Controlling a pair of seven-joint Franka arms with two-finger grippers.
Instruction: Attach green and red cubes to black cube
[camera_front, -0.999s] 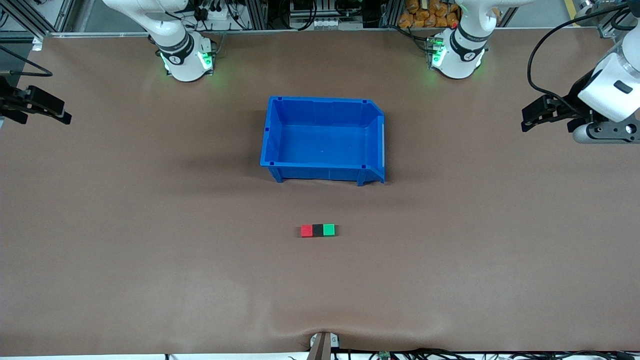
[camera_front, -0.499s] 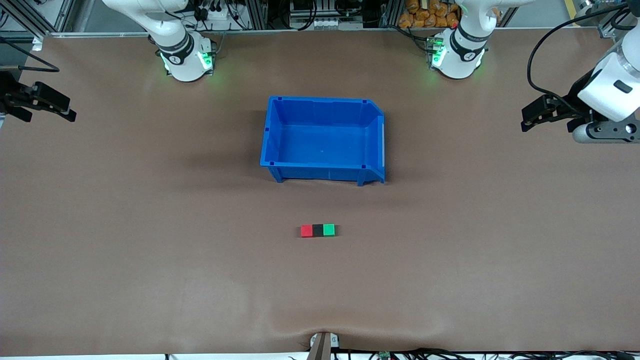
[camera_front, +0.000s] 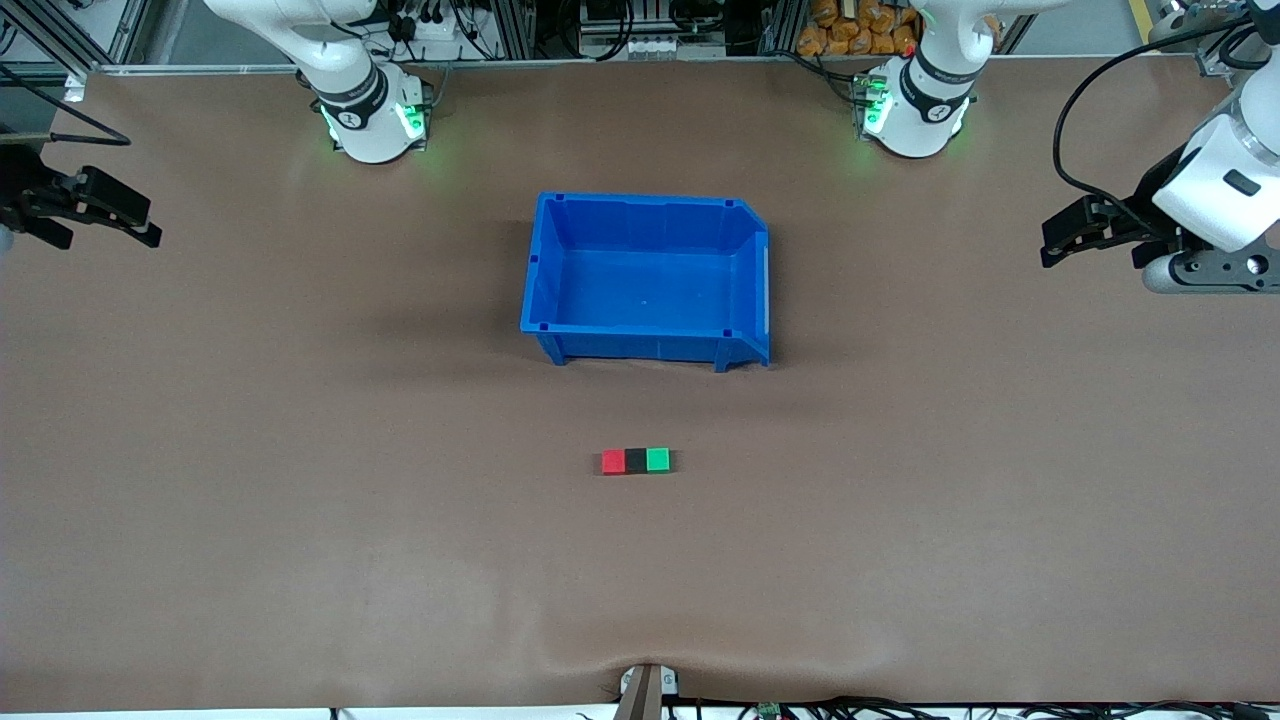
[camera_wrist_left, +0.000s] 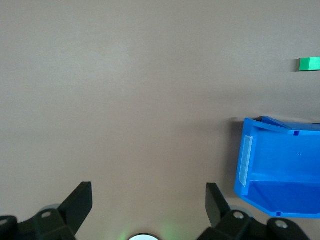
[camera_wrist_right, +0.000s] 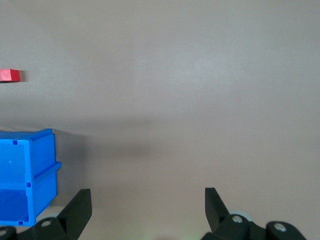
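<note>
The red cube (camera_front: 613, 461), the black cube (camera_front: 635, 460) and the green cube (camera_front: 657, 459) lie pressed together in one row on the brown table, black in the middle, nearer to the front camera than the blue bin (camera_front: 640, 345). My left gripper (camera_front: 1050, 240) hangs open over the table's left-arm end, holding nothing. My right gripper (camera_front: 152, 225) hangs open over the right-arm end, also holding nothing. The left wrist view catches the green cube (camera_wrist_left: 309, 64) past the bin (camera_wrist_left: 265, 150); the right wrist view catches the red cube (camera_wrist_right: 10, 75) past the bin (camera_wrist_right: 42, 165).
The blue bin stands with nothing in it at the table's middle, between the arm bases and the cubes. Brown table surface stretches on all sides of the cube row. A small clamp (camera_front: 648, 685) sits at the table edge nearest the front camera.
The right gripper has drifted a little toward the table's middle. The left gripper has barely shifted. The cubes and the bin have not moved.
</note>
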